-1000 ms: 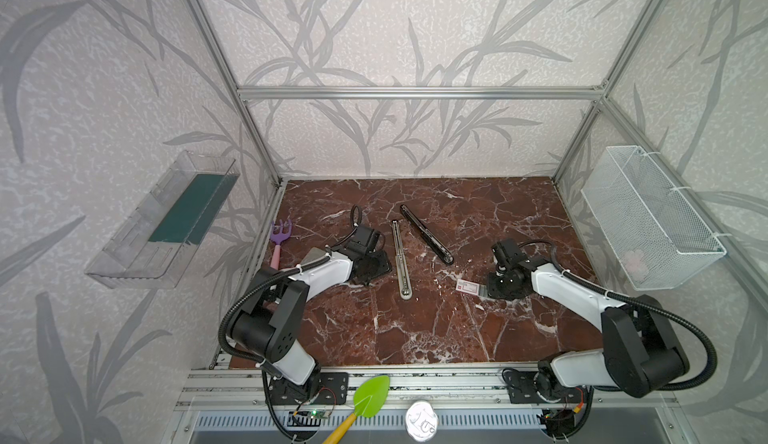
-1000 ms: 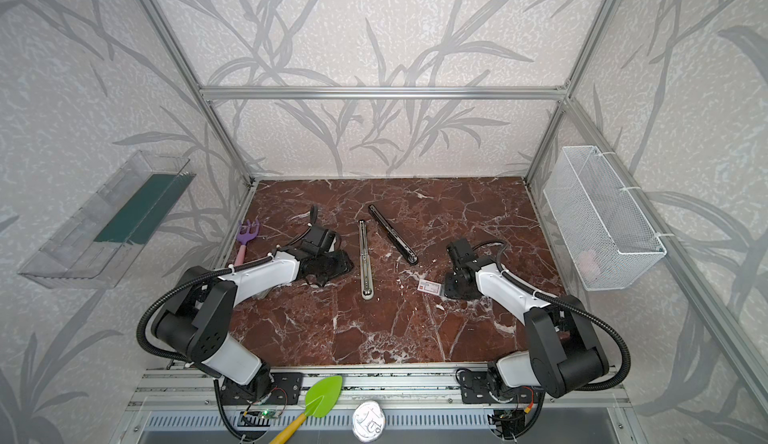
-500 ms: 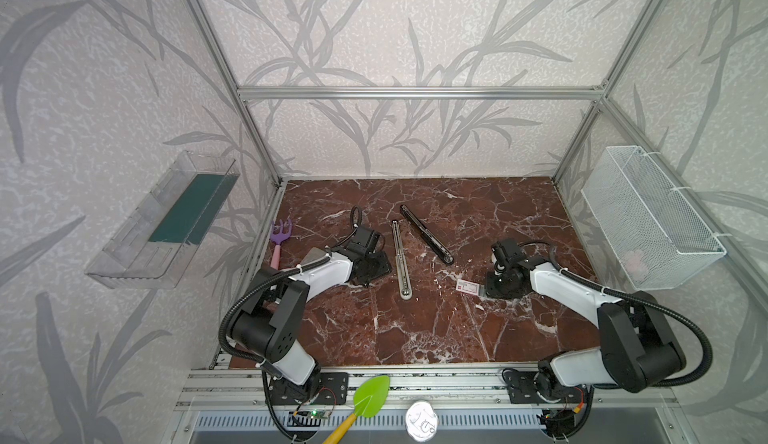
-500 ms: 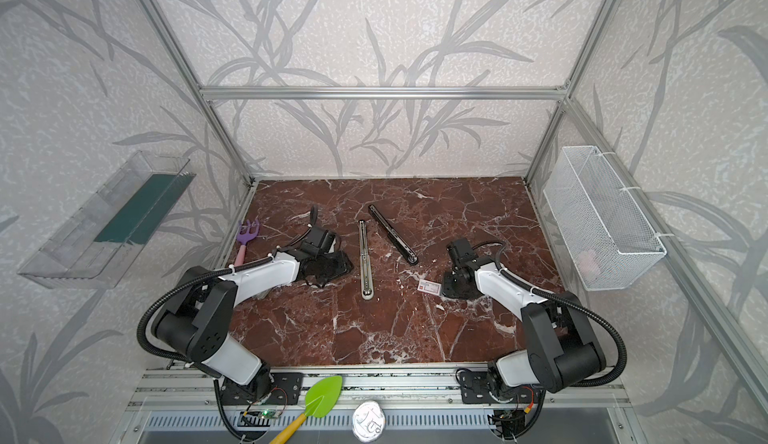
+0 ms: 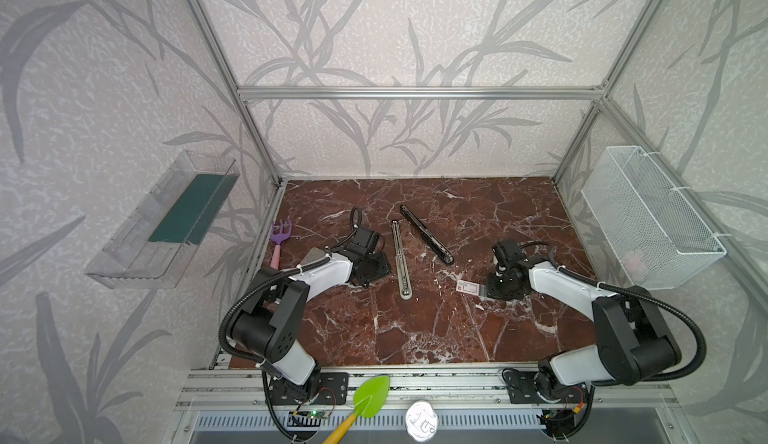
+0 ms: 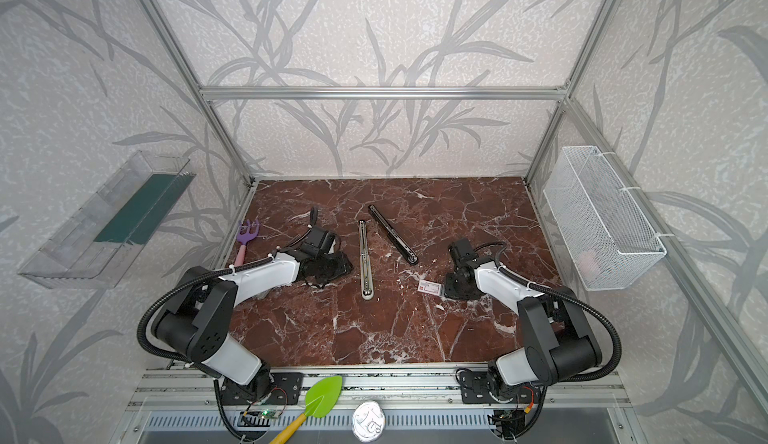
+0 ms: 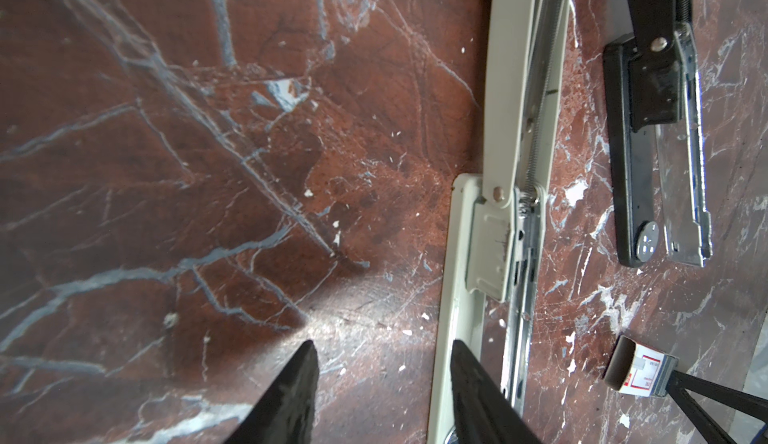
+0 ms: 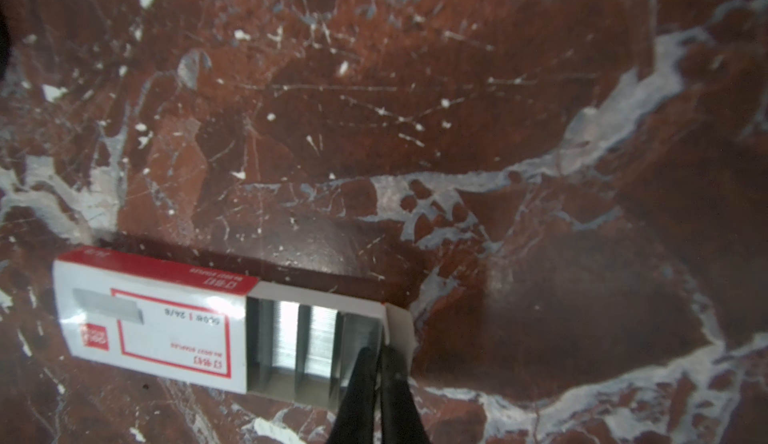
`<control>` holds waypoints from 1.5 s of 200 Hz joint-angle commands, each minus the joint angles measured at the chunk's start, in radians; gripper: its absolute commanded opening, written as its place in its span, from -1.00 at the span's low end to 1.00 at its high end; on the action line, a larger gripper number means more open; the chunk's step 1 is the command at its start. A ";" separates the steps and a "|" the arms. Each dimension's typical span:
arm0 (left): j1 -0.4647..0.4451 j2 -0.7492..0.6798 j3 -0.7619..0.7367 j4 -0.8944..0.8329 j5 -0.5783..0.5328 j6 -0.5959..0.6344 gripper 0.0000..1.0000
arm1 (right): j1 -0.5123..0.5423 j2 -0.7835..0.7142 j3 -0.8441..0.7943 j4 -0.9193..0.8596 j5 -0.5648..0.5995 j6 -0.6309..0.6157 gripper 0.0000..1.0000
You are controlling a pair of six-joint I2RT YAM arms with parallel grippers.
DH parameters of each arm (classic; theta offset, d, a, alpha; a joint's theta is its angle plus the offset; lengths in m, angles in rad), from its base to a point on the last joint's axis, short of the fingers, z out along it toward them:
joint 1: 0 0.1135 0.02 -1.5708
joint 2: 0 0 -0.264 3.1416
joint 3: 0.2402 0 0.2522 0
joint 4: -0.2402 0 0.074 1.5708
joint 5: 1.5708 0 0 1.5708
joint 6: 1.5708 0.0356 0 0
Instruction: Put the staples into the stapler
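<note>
one black stapler (image 5: 426,234), one beige stapler (image 5: 400,259), one staples box (image 5: 470,287), one purple rake (image 5: 277,244), one green shovel (image 5: 371,396).

Table (image 5: 415,329): stapler (image 5: 426,234), beige stapler (image 5: 401,263), staples (image 5: 469,286), rake (image 5: 280,234)?

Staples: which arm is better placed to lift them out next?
Right. The right gripper is shut, tips at the staples in the open box; the left gripper hangs open by the beige stapler.

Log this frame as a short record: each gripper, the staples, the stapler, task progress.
left gripper: open, empty, beside the beige stapler
right gripper: shut, tips at the box's open end
staples: in the box, which lies on the table
stapler: black, opened flat, silver rail exposed, untouched
progress: staples not yet loaded
</note>
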 commanded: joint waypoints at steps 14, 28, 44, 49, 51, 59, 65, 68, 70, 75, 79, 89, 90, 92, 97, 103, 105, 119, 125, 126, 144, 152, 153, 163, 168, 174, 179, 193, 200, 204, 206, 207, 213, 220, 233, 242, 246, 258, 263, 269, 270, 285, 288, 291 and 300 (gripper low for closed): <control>-0.002 -0.020 -0.019 -0.012 -0.018 -0.007 0.05 | -0.004 0.018 0.006 -0.014 0.011 -0.003 -0.88; -0.003 -0.023 -0.022 -0.010 -0.018 -0.010 0.05 | -0.005 0.012 0.006 -0.016 0.011 -0.003 -0.94; -0.002 -0.029 -0.024 -0.012 -0.017 -0.010 0.05 | -0.004 -0.006 0.007 -0.021 0.014 -0.003 -0.97; -0.002 -0.031 -0.023 -0.012 -0.018 -0.009 0.05 | -0.004 -0.013 0.007 -0.026 0.017 -0.002 -0.98; -0.003 -0.032 -0.022 -0.012 -0.018 -0.009 0.05 | -0.004 -0.017 0.008 -0.027 0.019 -0.002 -0.98; -0.001 -0.037 -0.023 -0.013 -0.018 -0.008 0.05 | -0.004 -0.030 0.007 -0.031 0.021 -0.001 -0.99; -0.002 -0.038 -0.021 -0.015 -0.020 -0.007 0.05 | -0.004 -0.042 0.008 -0.037 0.023 -0.001 -1.00; -0.002 -0.041 -0.020 -0.016 -0.020 -0.008 0.05 | -0.005 -0.048 0.010 -0.039 0.024 -0.001 -1.00; -0.002 -0.042 -0.020 -0.016 -0.019 -0.007 0.05 | -0.005 -0.053 0.011 -0.041 0.025 -0.001 -1.00; -0.002 -0.045 -0.018 -0.018 -0.020 -0.006 0.05 | -0.005 -0.064 0.012 -0.045 0.025 -0.001 -1.00; -0.002 -0.045 -0.017 -0.019 -0.020 -0.006 0.05 | -0.004 -0.071 0.013 -0.048 0.025 -0.001 -1.00; -0.002 -0.049 -0.014 -0.019 -0.020 -0.004 0.05 | -0.005 -0.086 0.013 -0.052 0.026 -0.001 -1.00; -0.002 -0.049 -0.015 -0.019 -0.020 -0.004 0.05 | -0.004 -0.088 0.014 -0.053 0.025 -0.001 -1.00; -0.001 -0.049 -0.014 -0.019 -0.018 -0.004 0.05 | -0.005 -0.090 0.015 -0.053 0.028 -0.001 -1.00; -0.002 -0.050 -0.013 -0.019 -0.018 -0.004 0.05 | -0.004 -0.095 0.014 -0.053 0.028 -0.003 -1.00; -0.002 -0.051 -0.012 -0.021 -0.018 -0.004 0.05 | -0.005 -0.096 0.014 -0.052 0.028 -0.002 -1.00; -0.002 -0.050 -0.011 -0.021 -0.017 -0.004 0.05 | -0.004 -0.096 0.014 -0.051 0.028 -0.004 -1.00; -0.002 -0.051 -0.011 -0.021 -0.018 -0.004 0.05 | -0.005 -0.087 0.016 -0.052 0.026 -0.007 -1.00; -0.002 -0.052 -0.011 -0.022 -0.018 -0.006 0.05 | -0.005 -0.084 0.016 -0.051 0.021 -0.009 -1.00; -0.002 -0.052 -0.012 -0.022 -0.018 -0.006 0.05 | -0.006 -0.083 0.017 -0.051 0.019 -0.008 -1.00; -0.002 -0.066 -0.013 -0.024 -0.019 -0.007 0.05 | -0.004 -0.093 0.014 -0.043 0.005 -0.006 -1.00; -0.002 -0.076 -0.017 -0.026 -0.020 -0.009 0.05 | -0.005 -0.106 0.013 -0.042 0.000 -0.006 -1.00; -0.002 -0.077 -0.017 -0.027 -0.021 -0.009 0.05 | -0.004 -0.107 0.014 -0.042 0.000 -0.006 -1.00; -0.002 -0.094 -0.017 -0.031 -0.021 -0.008 0.05 | -0.005 -0.128 0.018 -0.046 -0.009 -0.006 -1.00; -0.003 -0.106 -0.017 -0.032 -0.019 -0.007 0.05 | -0.004 -0.141 0.021 -0.048 -0.020 -0.008 -1.00; -0.001 -0.121 -0.019 -0.032 -0.015 -0.006 0.06 | -0.005 -0.156 0.025 -0.044 -0.037 -0.011 -1.00; -0.002 -0.134 -0.019 -0.031 -0.012 -0.004 0.06 | -0.004 -0.169 0.027 -0.038 -0.051 -0.014 -1.00; -0.002 -0.181 -0.025 -0.023 0.002 0.001 0.09 | -0.004 -0.203 0.030 -0.009 -0.107 -0.021 -1.00; -0.002 -0.206 -0.028 -0.020 0.010 0.007 0.10 | -0.004 -0.215 0.034 0.006 -0.138 -0.021 -1.00; -0.001 -0.222 -0.029 -0.016 0.014 0.011 0.11 | -0.005 -0.221 0.035 0.019 -0.157 -0.021 -1.00; -0.001 -0.230 -0.030 -0.012 0.016 0.013 0.11 | -0.004 -0.223 0.036 0.026 -0.168 -0.020 -1.00; -0.001 -0.234 -0.031 -0.010 0.018 0.014 0.11 | -0.004 -0.224 0.037 0.030 -0.174 -0.020 -1.00; -0.001 -0.261 -0.036 -0.002 0.024 0.016 0.12 | -0.003 -0.227 0.040 0.053 -0.211 -0.020 -1.00; 0.002 -0.291 -0.043 0.011 0.033 0.019 0.14 | -0.002 -0.226 0.047 0.080 -0.258 -0.016 -1.00; 0.012 -0.345 -0.061 0.054 0.077 0.037 0.18 | 0.007 -0.217 0.061 0.144 -0.356 -0.009 -1.00; 0.025 -0.371 -0.063 0.067 0.130 0.048 0.20 | 0.019 -0.207 0.071 0.199 -0.421 -0.006 -1.00; 0.031 -0.379 -0.061 0.074 0.158 0.053 0.21 | 0.028 -0.203 0.076 0.221 -0.443 -0.004 -1.00; 0.047 -0.399 -0.058 0.090 0.246 0.065 0.23 | 0.053 -0.183 0.098 0.280 -0.510 -0.004 -1.00; 0.052 -0.404 -0.058 0.100 0.284 0.066 0.24 | 0.061 -0.173 0.106 0.307 -0.537 -0.002 -1.00; 0.058 -0.413 -0.062 0.124 0.336 0.065 0.24 | 0.072 -0.164 0.113 0.341 -0.566 0.005 -1.00; 0.059 -0.414 -0.064 0.129 0.345 0.063 0.24 | 0.072 -0.164 0.113 0.341 -0.566 0.005 -1.00; 0.081 -0.435 -0.097 0.239 0.471 0.010 0.23 | 0.087 -0.139 0.120 0.458 -0.669 0.041 -1.00; 0.086 -0.439 -0.106 0.270 0.499 -0.006 0.21 | 0.090 -0.135 0.120 0.485 -0.688 0.053 -1.00; 0.091 -0.443 -0.115 0.303 0.525 -0.024 0.19 | 0.091 -0.131 0.120 0.509 -0.706 0.062 -1.00; 0.107 -0.452 -0.144 0.417 0.595 -0.089 0.15 | 0.099 -0.120 0.118 0.596 -0.760 0.102 -1.00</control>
